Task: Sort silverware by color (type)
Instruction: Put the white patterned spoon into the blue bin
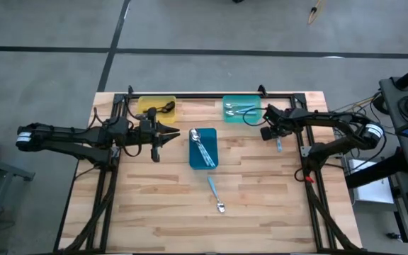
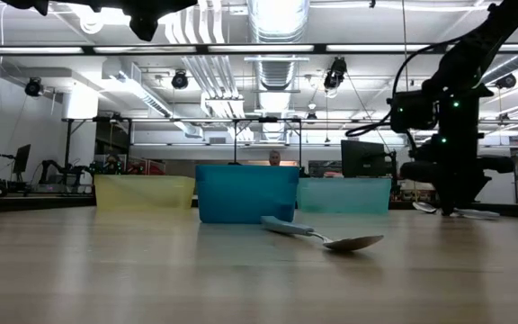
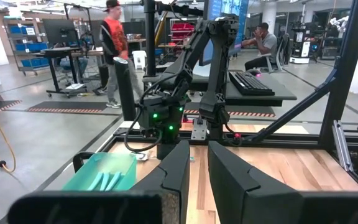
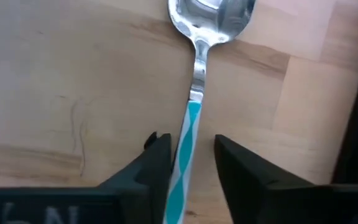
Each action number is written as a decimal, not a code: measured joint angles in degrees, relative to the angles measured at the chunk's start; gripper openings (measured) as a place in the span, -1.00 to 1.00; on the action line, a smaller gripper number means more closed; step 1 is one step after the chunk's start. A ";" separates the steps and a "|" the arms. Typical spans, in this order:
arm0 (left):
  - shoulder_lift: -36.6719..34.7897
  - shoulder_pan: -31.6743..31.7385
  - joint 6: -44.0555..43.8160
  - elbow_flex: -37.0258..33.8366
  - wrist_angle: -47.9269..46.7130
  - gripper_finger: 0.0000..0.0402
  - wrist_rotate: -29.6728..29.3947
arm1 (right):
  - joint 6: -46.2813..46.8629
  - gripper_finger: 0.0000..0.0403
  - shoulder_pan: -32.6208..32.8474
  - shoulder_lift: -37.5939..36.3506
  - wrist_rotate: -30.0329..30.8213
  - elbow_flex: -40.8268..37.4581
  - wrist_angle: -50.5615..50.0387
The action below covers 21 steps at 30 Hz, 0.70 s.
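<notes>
A spoon (image 4: 196, 74) with a silver bowl and a light-blue striped handle lies flat on the wood at the table's right, below the teal tray (image 1: 241, 99). My right gripper (image 4: 188, 149) points down over it, open, with one finger on each side of the handle; in the high view my right gripper (image 1: 275, 134) stands just above the spoon (image 1: 279, 146). A second blue-handled spoon (image 1: 215, 193) lies flat near the table's middle. My left gripper (image 3: 199, 163) hangs level above the table's left, with a narrow gap between its fingers and nothing in it. My right gripper comes from above, with its fingers across the spoon's handle (image 4: 189, 130) just behind the silver neck. One finger (image 4: 159, 158) looks close against the handle, and a gap shows at the other. I cannot tell whether it touches. The spoon lies flat on the table.
The yellow tray (image 1: 156, 103) at the far left holds dark spoons. The blue tray (image 1: 203, 163) in the middle holds silver ones, and the teal tray holds blue-handled ones. A black frame runs along the far and side edges. Bare wood lies toward the near edge.
</notes>
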 joint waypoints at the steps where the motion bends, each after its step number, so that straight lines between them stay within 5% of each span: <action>1: 0.00 0.00 0.00 0.00 0.00 -0.80 0.00 | 0.15 -0.47 0.00 0.00 -0.23 -0.13 -0.07; 8: 0.00 0.00 -1.47 0.00 0.00 -0.80 0.00 | 0.21 -0.88 -0.04 0.00 -0.49 -0.28 -0.74; 21: 0.00 -0.02 -3.96 0.00 0.00 -0.80 0.07 | 4.35 -0.88 -0.08 -5.02 6.29 3.29 -1.05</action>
